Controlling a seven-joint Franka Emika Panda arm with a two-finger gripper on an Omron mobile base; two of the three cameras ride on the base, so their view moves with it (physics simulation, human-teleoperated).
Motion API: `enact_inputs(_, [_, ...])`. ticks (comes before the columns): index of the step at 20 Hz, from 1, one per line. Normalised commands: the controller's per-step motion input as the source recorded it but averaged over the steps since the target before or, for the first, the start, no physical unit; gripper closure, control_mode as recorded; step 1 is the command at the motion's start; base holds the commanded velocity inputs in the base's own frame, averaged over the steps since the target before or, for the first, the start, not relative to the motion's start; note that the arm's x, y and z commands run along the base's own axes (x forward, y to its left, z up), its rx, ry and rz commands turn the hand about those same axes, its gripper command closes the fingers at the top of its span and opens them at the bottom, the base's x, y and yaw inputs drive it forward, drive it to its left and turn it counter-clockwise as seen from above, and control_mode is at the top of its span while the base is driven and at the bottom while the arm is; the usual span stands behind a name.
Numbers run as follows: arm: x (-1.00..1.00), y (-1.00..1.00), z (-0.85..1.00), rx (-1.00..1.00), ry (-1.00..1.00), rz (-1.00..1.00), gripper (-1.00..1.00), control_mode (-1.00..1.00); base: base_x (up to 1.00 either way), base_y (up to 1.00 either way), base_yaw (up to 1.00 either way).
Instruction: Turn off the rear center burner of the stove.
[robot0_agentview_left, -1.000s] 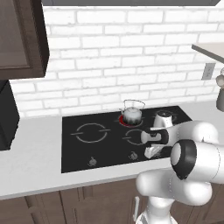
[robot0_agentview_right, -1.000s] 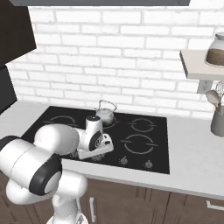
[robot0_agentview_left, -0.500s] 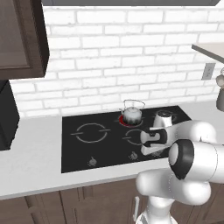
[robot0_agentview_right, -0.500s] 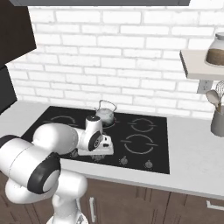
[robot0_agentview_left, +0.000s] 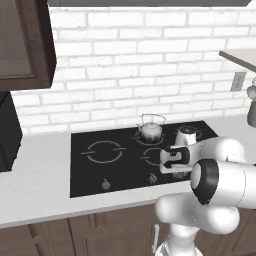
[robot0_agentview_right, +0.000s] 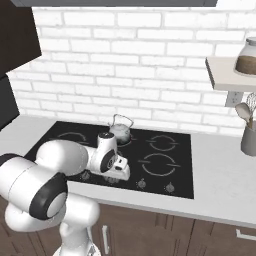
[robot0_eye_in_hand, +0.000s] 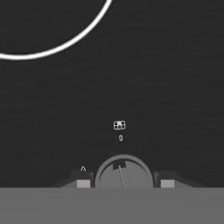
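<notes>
The stove (robot0_agentview_left: 90, 170) is a flat black glass cooktop set in the pale counter. A small steel kettle (robot0_agentview_left: 150, 131) stands on the rear center burner (robot0_agentview_left: 137, 135), whose ring looks dark around the kettle's base. My gripper (robot0_agentview_left: 172, 169) points down at the front knob row, right of the middle. In the hand view a round silver knob (robot0_eye_in_hand: 124, 173) sits between my fingertips (robot0_eye_in_hand: 83, 183), one close on each side. The gripper (robot0_eye_in_hand: 124, 183) looks open around the knob. Its pointer line stands nearly upright below a small "0" mark (robot0_eye_in_hand: 120, 138).
Other silver knobs (robot0_agentview_right: 170, 187) line the stove's (robot0_agentview_right: 180, 175) front edge. A white burner ring (robot0_eye_in_hand: 57, 41) curves across the glass beyond the knob. A grey utensil holder (robot0_agentview_right: 248, 137) and a shelf with a jar (robot0_agentview_right: 247, 52) stand right. A dark cabinet (robot0_agentview_left: 25, 45) hangs left.
The hand has shifted only slightly over the knob row. The kettle is as before, but the red ring has gone dark.
</notes>
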Motion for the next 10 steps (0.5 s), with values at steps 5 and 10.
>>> enact_inputs(5, [-0.10,0.00,0.00,0.04,0.00,-0.35,1.00,-1.00,0.00,0.00,0.00])
enact_inputs(10, [-0.10,0.00,-0.01,0.05,0.00,-0.34,1.00,-1.00,0.00,0.00,0.00])
